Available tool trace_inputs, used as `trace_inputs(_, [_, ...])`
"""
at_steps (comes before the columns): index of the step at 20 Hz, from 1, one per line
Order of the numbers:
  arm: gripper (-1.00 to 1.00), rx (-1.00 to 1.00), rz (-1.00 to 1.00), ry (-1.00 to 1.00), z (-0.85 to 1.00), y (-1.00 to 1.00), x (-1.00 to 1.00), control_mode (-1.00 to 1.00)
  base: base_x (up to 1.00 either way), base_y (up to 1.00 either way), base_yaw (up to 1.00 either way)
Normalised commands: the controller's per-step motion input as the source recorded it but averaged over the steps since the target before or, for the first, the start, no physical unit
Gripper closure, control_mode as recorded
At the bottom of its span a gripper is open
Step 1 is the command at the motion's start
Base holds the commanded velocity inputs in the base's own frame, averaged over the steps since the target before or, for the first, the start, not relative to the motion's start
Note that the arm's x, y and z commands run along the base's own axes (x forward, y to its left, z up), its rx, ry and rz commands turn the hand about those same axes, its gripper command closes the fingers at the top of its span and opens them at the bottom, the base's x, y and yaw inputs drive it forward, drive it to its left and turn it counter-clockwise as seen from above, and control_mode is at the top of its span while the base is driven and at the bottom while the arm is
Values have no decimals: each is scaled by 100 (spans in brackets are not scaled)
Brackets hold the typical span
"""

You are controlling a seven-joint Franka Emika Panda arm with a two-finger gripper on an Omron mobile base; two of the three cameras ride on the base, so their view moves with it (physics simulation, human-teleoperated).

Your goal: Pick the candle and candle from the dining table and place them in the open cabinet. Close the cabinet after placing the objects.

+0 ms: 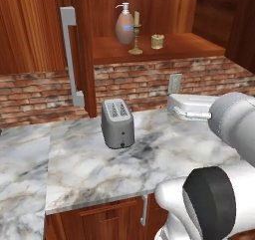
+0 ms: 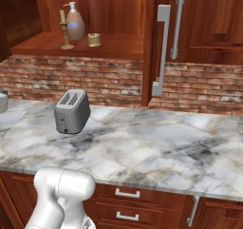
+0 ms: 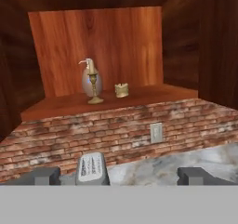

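The cabinet (image 1: 164, 47) stands open, its door (image 1: 79, 45) swung out to the left with a long silver handle (image 1: 69, 55). On its shelf stand both candles: a slim brass candle (image 1: 135, 37) (image 2: 65, 31) (image 3: 94, 86) and, just to its right, a short tan candle (image 1: 157, 41) (image 2: 94, 39) (image 3: 122, 90). My gripper (image 3: 120, 176) is open and holds nothing. It hangs over the counter, well back from the shelf and facing it. The dining table is out of view.
A soap dispenser (image 1: 124, 26) stands on the shelf behind the brass candle. A grey toaster (image 1: 117, 123) sits on the marble counter (image 1: 164, 159) below, in front of the brick wall with an outlet (image 1: 175, 83). More cabinet doors (image 2: 204, 23) are to the right.
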Motion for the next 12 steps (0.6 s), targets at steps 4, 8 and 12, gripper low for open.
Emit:
trace_inputs(4, [-100, -2, 17, -28, -16, 71, -62, -100, 0, 0, 0])
trace_inputs(8, [-100, -1, -2, -5, -17, 72, -14, -100, 0, 0, 0])
trace_inputs(12, [-100, 0, -14, -23, -2, 79, -8, -100, 0, 0, 0])
